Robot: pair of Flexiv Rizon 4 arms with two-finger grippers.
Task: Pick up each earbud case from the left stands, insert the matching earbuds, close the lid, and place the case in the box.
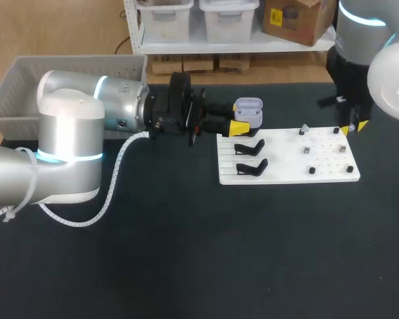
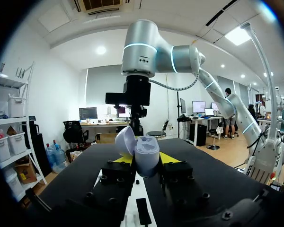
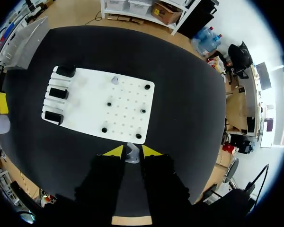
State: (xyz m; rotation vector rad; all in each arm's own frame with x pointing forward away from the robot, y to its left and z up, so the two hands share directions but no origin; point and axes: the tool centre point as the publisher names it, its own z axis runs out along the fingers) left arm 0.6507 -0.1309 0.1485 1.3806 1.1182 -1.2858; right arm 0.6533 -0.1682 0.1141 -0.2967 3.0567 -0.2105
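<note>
Aloft, rounded lilac case (image 2: 146, 150) in left gripper (image 2: 147, 160), earbud (image 3: 131, 155) in right gripper (image 3: 131, 151)

Arms: two, a left arm (image 1: 73, 133) and a right arm (image 1: 372, 40). Grippers: two, one per arm, the left gripper (image 2: 146, 160) and the right gripper (image 3: 131, 150).

Earbud case (image 1: 248, 108): one, lavender, lid open, clamped in the left gripper.

White board (image 1: 286, 165): one.

Black stands (image 3: 58, 93): three, in a row along one edge of the board.

Small dark pegs (image 3: 143, 111): six, spread over the board.

Pale earbuds: two. One earbud (image 3: 115, 80) stands on the board; the other earbud (image 3: 131, 154) is pinched between the right gripper's fingertips.

Grey box (image 1: 26, 80): one.
</note>
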